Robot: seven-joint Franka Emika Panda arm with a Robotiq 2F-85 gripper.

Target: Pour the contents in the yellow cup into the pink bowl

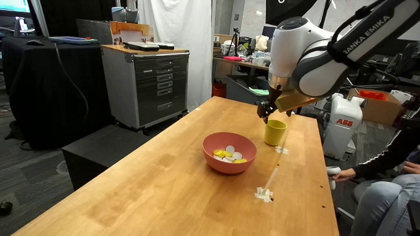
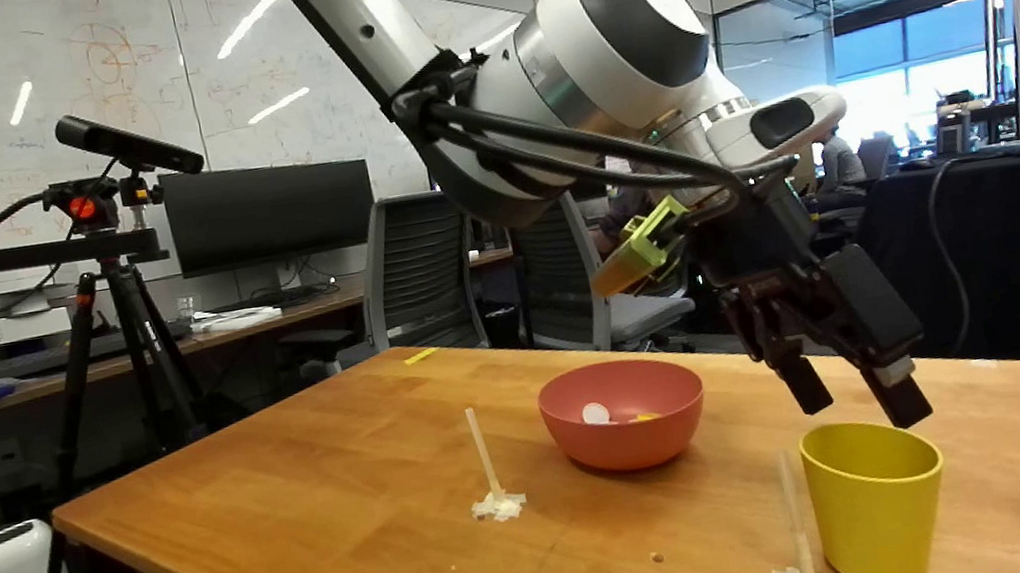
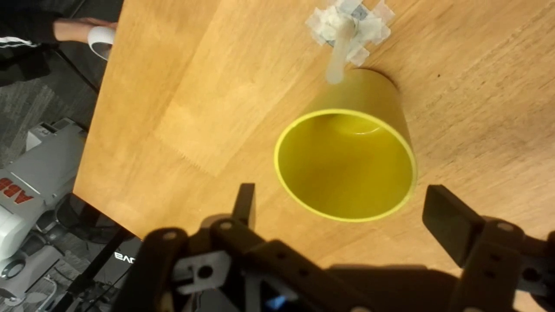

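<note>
**Your gripper (image 2: 864,405) hangs just above the yellow cup (image 2: 879,520), fingers wide apart**

You have the fingers (image 3: 448,223) spread wide, with a broad gap between the pads, and they hold nothing. In both exterior views the gripper is tilted, its fingers slanting down toward the cup, the tips close to the rim.

The cup stands upright on the table (image 3: 195,108), just below and ahead of your fingertips. In the wrist view its mouth sits about midway between them, with a gap on each side, and you look down into its plain yellow inside.

The pieces (image 1: 228,154) lie in the pink bowl (image 2: 625,446), lower than your gripper and off to one side of it. They are flat, round, yellow and white, and some overlap. The bowl rests upright on the table, apart from the cup, and appears to the left of your fingers in both exterior views.

Beyond the cup from your fingers, as the wrist view shows it, a pale stick (image 3: 340,54) rises from a patch of tape (image 3: 370,30), just beside the cup. A second stick (image 2: 484,454), also taped to the table, stands farther from your gripper, near the bowl.
</note>
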